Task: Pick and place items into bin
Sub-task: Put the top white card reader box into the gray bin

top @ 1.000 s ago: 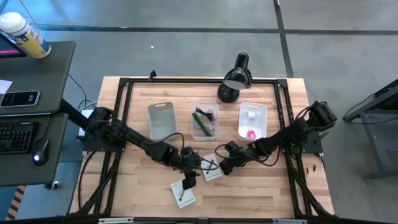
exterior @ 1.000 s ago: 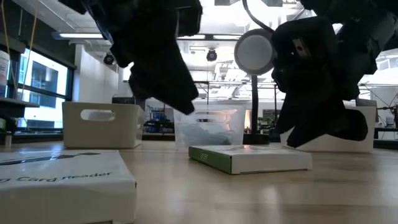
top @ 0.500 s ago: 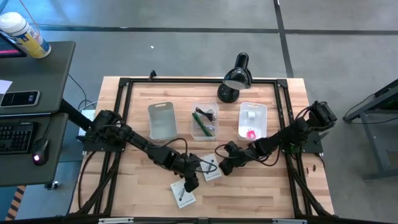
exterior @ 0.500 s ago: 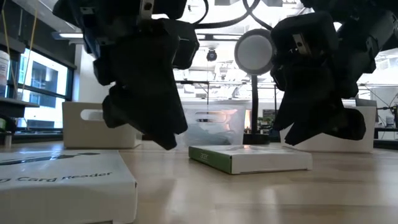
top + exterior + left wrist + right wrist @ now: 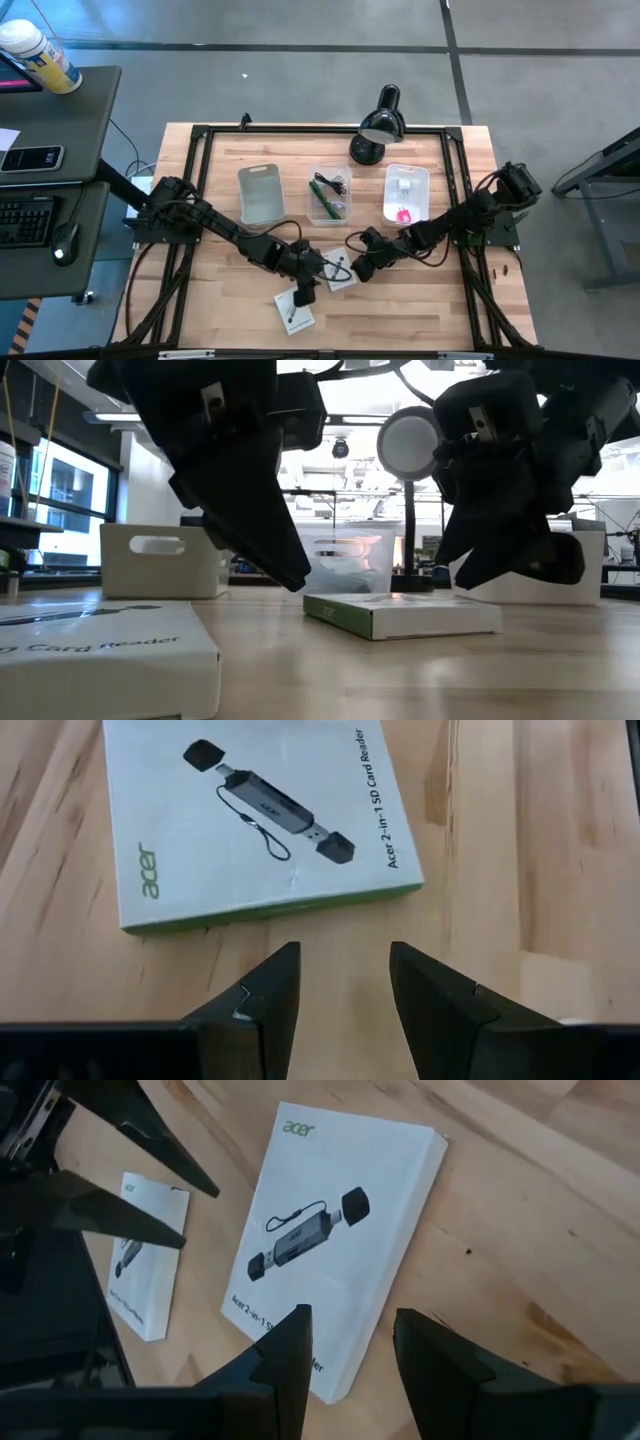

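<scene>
Since earlier, left gripper (image 5: 343, 995) shifted toward the two white boxes (image 5: 296, 312) (image 5: 341, 277); both grippers' (image 5: 350, 1355) fingers part narrowly, empty. The wrist and low views show the printing.

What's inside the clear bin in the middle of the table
The clear bin holds a green pen-like stick and a coiled black cable. Anything lying under them cannot be seen from above.

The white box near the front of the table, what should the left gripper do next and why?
Probably ease down over it. The left gripper hangs open and empty just beside that white box, which lies flat on the table, outside the bins. The right gripper is open over the other box.
</scene>
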Robot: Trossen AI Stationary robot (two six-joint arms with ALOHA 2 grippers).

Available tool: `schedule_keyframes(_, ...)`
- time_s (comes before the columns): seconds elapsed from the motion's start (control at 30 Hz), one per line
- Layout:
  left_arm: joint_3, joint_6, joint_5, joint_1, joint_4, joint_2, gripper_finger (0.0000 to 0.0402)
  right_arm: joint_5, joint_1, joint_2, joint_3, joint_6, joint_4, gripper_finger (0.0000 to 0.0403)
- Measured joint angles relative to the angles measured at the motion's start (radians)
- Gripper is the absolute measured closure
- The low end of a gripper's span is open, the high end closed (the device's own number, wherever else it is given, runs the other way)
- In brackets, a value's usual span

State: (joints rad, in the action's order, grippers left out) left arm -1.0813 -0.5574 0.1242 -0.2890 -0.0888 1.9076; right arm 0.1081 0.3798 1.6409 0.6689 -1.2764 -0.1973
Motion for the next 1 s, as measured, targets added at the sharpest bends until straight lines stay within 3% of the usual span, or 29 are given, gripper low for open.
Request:
schedule_keyframes(0.5, 0.0, 0.017, -0.001, -0.015, -0.077, 0.011, 0.0259, -0.008, 0.0, 0.0, 0.0, -0.028, -0.002, 0.0269)
schedule_keyframes(0.83, 0.0, -0.18, -0.112, 0.002, -0.063, 0.011, 0.0259, -0.004, 0.0, 0.0, 0.0, -0.031, -0.004, 0.0269)
schedule_keyframes(1.0, 0.0, -0.064, -0.158, 0.021, -0.056, 0.011, 0.0259, -0.002, 0.0, 0.0, 0.0, -0.016, -0.005, 0.0269)
